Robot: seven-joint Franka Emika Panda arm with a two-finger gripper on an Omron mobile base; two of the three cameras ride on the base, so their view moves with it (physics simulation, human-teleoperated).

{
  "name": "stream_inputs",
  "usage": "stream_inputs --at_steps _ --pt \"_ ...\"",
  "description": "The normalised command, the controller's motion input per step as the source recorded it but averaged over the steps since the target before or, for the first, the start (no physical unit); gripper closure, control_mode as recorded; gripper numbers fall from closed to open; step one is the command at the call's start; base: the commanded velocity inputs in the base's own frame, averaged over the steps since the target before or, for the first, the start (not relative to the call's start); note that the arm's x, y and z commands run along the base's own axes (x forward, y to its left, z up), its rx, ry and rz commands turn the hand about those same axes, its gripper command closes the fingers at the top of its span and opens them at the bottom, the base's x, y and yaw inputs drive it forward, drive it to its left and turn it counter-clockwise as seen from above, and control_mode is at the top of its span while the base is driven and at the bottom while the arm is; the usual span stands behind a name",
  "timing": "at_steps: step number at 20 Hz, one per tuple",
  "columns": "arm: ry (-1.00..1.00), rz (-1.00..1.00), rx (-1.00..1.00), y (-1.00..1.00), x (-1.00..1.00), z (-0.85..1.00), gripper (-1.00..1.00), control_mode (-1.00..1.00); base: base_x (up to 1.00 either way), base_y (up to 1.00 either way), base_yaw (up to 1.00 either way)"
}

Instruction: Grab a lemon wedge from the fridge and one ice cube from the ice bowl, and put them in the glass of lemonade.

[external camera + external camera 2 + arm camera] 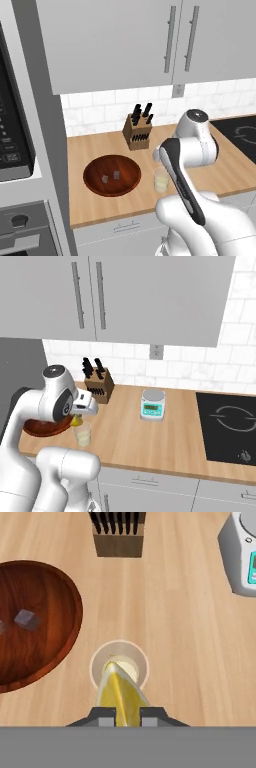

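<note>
- Count from my side: one ice bowl (pixel 111 175), two ice cubes in it that I can see in the left base view, one (pixel 117 174) near centre, another (pixel 105 178) just left of it.
- One glass of lemonade (pixel 119 666), one lemon wedge (pixel 119 694), one knife block (pixel 137 131), one kitchen scale (pixel 152 404).
- Gripper (pixel 126 716) is clenched on the lemon wedge; fingers pinch its wide end at bottom centre of the hand view, pointed tip reaching over the glass rim.
- In the right base view the wedge (pixel 76 419) shows as a yellow speck directly above the glass (pixel 82 434), not in the liquid.
- Glass stands just beside the bowl's right edge in the left base view, apart from it, centre of frame.
- My own arm blocks a lot: in the left base view the forearm cuts across the glass's right side; in the right base view the elbow covers most of the bowl (pixel 37 428).
- Knife block sits behind bowl and glass, against the white tile wall. Scale is right of centre in the right base view, black cooktop (pixel 227 427) at the right edge.
- Materials: bowl is reddish-brown wood, wide, shallow, round. Glass is a clear tumbler with pale yellow liquid. Cubes are small, greyish. Countertop (pixel 210 175) is light wood grain. Block is wood with black handles.
- Grey wall cabinets (pixel 115 40) with bar handles run across the top.
</note>
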Motion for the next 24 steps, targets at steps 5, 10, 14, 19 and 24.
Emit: stream_inputs --at_steps 5,10,14,19,24 --pt "0.14 0.00 0.00 0.00 0.04 0.00 1.00 -1.00 0.00 0.00 0.00" --pt "0.01 0.00 0.00 0.00 0.15 0.00 1.00 -1.00 0.00 0.00 0.00" --pt "0.05 0.00 0.00 0.00 0.36 -0.01 1.00 -1.00 0.00 0.00 0.00" --pt "0.02 0.00 0.00 0.00 0.12 -0.18 1.00 -1.00 0.00 0.00 0.00" --pt "0.00 0.00 0.00 0.00 0.00 -0.24 1.00 -1.00 0.00 0.00 0.00"
